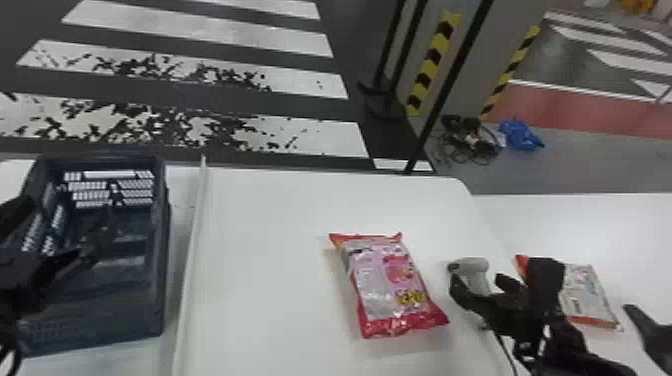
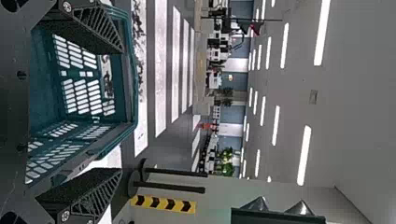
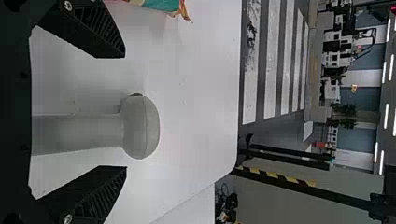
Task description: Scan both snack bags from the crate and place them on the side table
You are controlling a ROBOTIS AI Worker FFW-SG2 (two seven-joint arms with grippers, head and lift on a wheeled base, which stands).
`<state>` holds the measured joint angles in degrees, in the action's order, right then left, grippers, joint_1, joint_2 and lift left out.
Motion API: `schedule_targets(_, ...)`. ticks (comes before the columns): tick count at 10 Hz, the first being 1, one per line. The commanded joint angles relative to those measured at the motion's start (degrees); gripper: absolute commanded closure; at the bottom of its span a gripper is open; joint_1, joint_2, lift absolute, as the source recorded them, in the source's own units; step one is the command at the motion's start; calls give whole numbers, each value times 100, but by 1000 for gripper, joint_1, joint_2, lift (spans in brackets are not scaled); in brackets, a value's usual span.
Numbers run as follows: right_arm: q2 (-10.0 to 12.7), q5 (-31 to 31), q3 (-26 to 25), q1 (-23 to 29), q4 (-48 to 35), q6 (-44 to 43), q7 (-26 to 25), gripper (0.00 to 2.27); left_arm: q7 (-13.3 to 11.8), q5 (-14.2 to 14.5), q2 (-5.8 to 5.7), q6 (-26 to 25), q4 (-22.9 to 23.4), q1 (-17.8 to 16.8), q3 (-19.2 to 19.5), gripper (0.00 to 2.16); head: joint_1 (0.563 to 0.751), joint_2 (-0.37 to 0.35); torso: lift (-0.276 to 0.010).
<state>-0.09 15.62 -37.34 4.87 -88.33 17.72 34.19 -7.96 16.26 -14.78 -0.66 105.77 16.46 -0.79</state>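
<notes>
Bag (image 1: 385, 280), pink, lies on white table (image 1: 260, 250). At its nine o'clock: crate (image 1: 145, 310), left gripper (image 1: 52, 230) near, released. Three o'clock: scanner (image 1: 472, 267) between right gripper's (image 1: 482, 287) parted fingers, unclasped; farther, second bag (image 1: 585, 295) on side table (image 1: 600, 220).

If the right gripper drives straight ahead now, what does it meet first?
Most likely the grey scanner: it shows between the open fingers of the right gripper, though how much gap remains is unclear.
</notes>
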Motion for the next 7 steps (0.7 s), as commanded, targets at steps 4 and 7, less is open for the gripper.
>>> schedule_targets(4,-158,258,-72,-407,694,-71,44,576,5,0,-7,0,-12,7,0,100,695,-277,-98)
schedule_targets(7,-193,680,-80,-487,694,228,176,1983,-3,-9,-7,0,-3,15,-9,100,695,-285,-98)
